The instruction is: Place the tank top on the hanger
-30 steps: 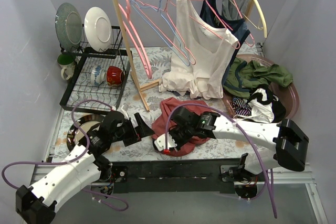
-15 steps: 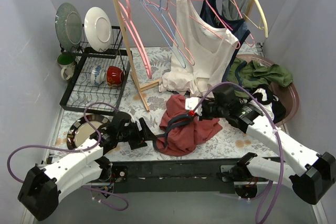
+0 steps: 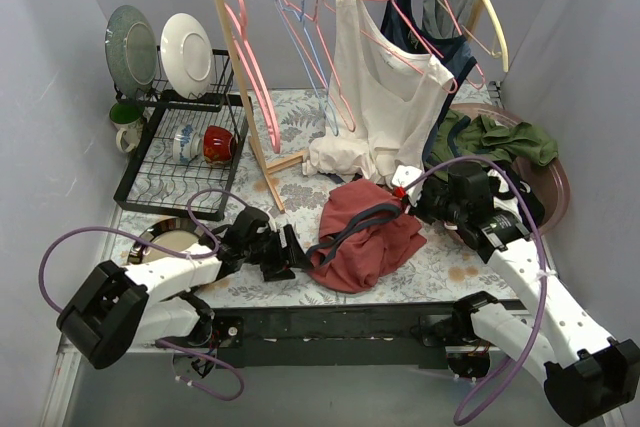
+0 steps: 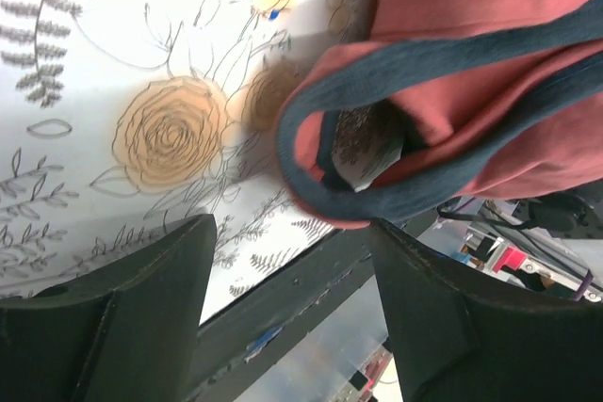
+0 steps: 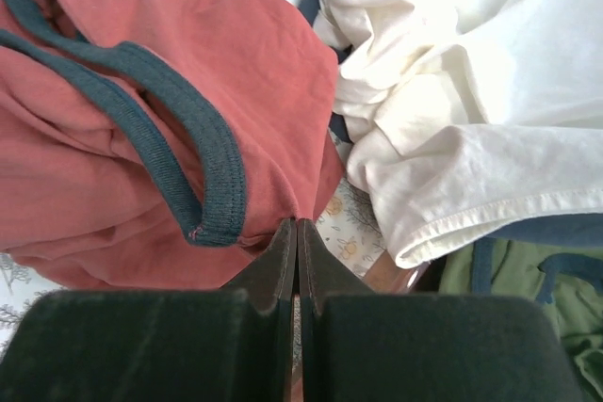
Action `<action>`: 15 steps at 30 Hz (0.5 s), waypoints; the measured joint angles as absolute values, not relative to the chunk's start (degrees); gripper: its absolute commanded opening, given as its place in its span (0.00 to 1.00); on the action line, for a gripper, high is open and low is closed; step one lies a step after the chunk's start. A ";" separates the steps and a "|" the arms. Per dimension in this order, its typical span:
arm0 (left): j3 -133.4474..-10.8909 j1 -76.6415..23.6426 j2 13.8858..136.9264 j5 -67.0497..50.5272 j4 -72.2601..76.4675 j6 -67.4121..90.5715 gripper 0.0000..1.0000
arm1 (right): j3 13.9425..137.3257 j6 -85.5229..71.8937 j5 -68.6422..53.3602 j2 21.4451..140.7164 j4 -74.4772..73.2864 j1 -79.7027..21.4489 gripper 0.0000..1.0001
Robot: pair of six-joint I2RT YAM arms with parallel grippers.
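While the tank top (image 3: 365,239) lies crumpled on the floral table (image 3: 445,262), in front of the wooden rack (image 3: 232,67), one gripper is positioned on each side of it.

Right gripper (image 3: 408,194):
- Located at the upper right corner of the tank top, just in front of the white top (image 3: 385,97).
- In the right wrist view the jaws are pressed together, tips against a fold of red cloth that runs down into them. They pinch the edge of the tank top.
- The navy trim (image 5: 193,148) forms a loop to the left of the tips. The white top lies to the right and touches the red cloth.

Left gripper (image 3: 298,255):
- Located low over the table at the left edge of the tank top.
- In the left wrist view the fingers (image 4: 160,270) are partly open with nothing between them.
- A trimmed opening of the tank top lies directly ahead of the tips. Whether the tips touch it cannot be told.

Hanger (image 3: 322,9):
- Hangs on the rack rail between the blue hanger (image 3: 305,42) and the white top.
- Carries no garment and is well apart from the tank top.
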State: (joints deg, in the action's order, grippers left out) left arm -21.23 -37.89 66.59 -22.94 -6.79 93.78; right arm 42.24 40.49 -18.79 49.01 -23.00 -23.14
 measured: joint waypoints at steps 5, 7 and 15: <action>-21.26 -37.89 67.79 -22.33 -3.27 94.35 0.66 | 41.10 39.77 -20.71 48.73 -23.62 -23.14 0.01; -21.26 -37.89 68.71 -22.15 -1.91 94.67 0.62 | 40.88 39.31 -21.32 48.69 -23.81 -23.14 0.01; -20.99 -38.39 75.53 -23.27 3.97 95.37 0.00 | 40.86 39.18 -23.70 46.57 -24.99 -23.14 0.01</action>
